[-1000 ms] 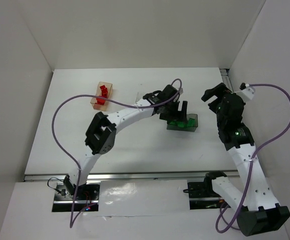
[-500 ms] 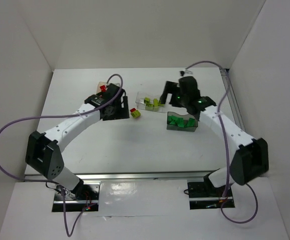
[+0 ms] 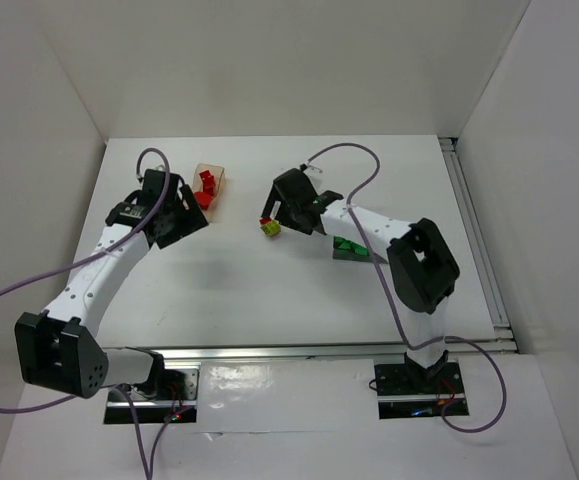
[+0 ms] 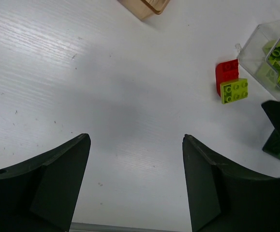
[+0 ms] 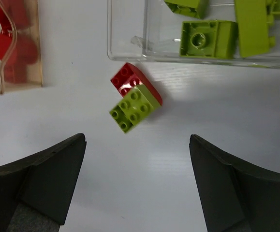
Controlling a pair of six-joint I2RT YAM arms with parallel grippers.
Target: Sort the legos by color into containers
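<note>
White table [image 3: 269, 295]; white walls [image 3: 269, 60] on three sides; metal rail [image 3: 289, 351] along near edge.

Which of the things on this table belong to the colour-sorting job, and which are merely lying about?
Job: orange tub with red bricks; clear tub with yellow-green bricks; smoky tub with green bricks; loose red brick; loose yellow-green brick.
Just there: purple cables; metal rail at the near edge.

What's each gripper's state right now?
Left gripper: open, holding nothing.
Right gripper: open, holding nothing.
</note>
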